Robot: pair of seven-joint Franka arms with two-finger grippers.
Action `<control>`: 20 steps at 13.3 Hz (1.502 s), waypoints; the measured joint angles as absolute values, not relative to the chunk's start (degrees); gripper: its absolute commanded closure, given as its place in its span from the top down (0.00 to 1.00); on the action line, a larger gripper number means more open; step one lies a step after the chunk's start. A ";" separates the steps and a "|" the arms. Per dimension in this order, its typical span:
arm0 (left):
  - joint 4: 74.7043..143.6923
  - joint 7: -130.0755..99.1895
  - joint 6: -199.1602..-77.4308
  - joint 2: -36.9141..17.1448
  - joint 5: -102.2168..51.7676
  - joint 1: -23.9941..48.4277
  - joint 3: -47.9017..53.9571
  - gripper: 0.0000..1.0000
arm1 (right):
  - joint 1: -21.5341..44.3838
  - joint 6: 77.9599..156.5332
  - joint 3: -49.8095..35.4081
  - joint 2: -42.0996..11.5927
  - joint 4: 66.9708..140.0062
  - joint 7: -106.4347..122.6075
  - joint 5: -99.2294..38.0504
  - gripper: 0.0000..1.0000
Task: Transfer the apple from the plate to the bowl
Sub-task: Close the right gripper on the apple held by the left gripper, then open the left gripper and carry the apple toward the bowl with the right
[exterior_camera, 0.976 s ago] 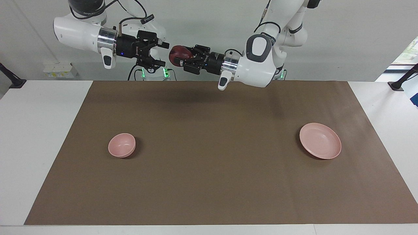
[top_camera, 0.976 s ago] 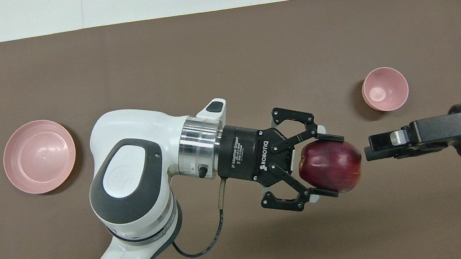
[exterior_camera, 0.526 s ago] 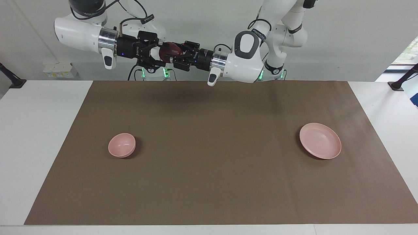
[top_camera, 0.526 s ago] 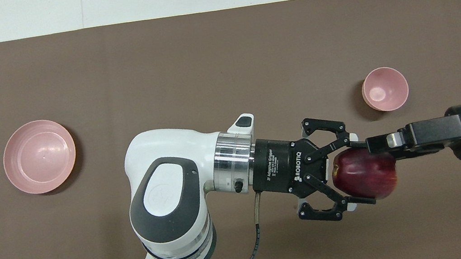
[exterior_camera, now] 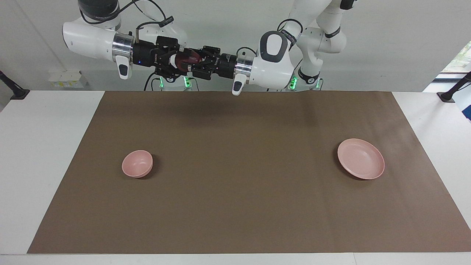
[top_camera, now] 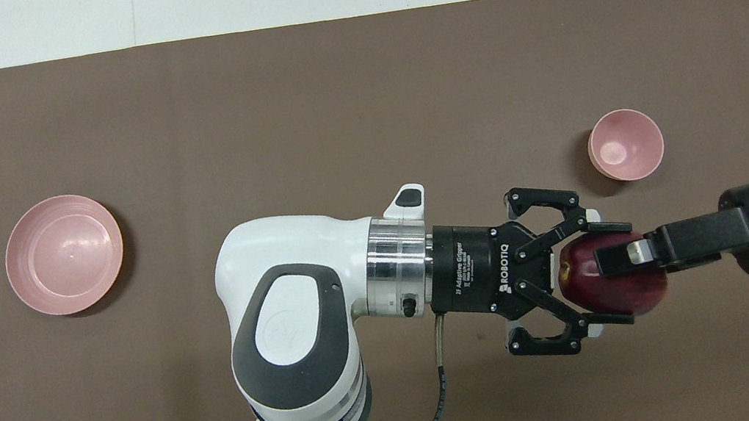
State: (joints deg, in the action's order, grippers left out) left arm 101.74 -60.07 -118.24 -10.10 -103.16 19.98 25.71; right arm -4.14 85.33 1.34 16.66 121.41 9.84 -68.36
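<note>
Handover pose, high above the brown mat (exterior_camera: 235,191), at the robots' edge of the table.

Left gripper (top_camera: 597,281): clamped on the apple (top_camera: 615,278) from the sides, one fingertip on the apple's side twd the bowl, other on the side twd the robots. Wrist horizontal, pointing twd right arm's end of table. Links splayed out wide in overhead view, tips pressing on the fruit. In facing view, left gripper (exterior_camera: 194,63) meets the right one nose to nose w/ apple (exterior_camera: 186,59) between.

Right gripper (top_camera: 615,257): fingers spread wide, not closed on anything. One finger lying across top of the apple in overhead view; from facing view, right gripper (exterior_camera: 183,60) straddling the apple above & below. Contact w/ the apple: can't tell. Wrist horizontal too, aimed at left gripper.

Apple: dark red, off the table, in left gripper's pinch, inside the gap of the right gripper's spread fingers.

Bowl (top_camera: 625,145): small, deep, pink, on the mat, farther from the robots than the two grippers' meeting point, twd right arm's end; nothing in it (exterior_camera: 137,163).

Plate (top_camera: 64,255): wide, flat, pink, on the mat, well apart from both grippers, twd left arm's end (exterior_camera: 361,158). Bare.
</note>
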 measured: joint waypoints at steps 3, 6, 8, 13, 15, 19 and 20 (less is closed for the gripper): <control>101.55 -60.02 -118.29 -10.37 -103.16 19.98 25.80 0.00 | -4.34 85.11 1.49 16.72 121.45 9.84 -68.23 0.56; 101.39 -60.01 -118.31 -10.42 -103.18 19.97 25.81 0.00 | -4.73 85.02 1.52 16.72 121.61 9.67 -67.91 0.00; 101.36 -60.06 -118.31 -10.47 -103.19 19.98 25.85 0.33 | -4.82 84.89 1.52 16.72 121.63 9.30 -67.89 0.00; 100.98 -59.93 -120.03 -10.54 -102.01 19.99 26.03 1.00 | -4.86 84.89 1.49 16.60 121.47 8.45 -65.79 0.00; 100.71 -60.10 -121.09 -10.54 -98.96 19.93 25.90 1.00 | -5.16 84.94 1.59 16.22 121.14 8.32 -64.59 0.00; 100.69 -61.21 -121.18 -10.56 -90.93 19.72 25.16 1.00 | -6.20 85.69 1.78 14.16 118.11 8.18 -55.85 0.00; 100.70 -61.26 -121.18 -10.59 -88.59 19.72 25.10 1.00 | -6.55 85.79 1.83 12.92 116.33 7.96 -52.19 0.00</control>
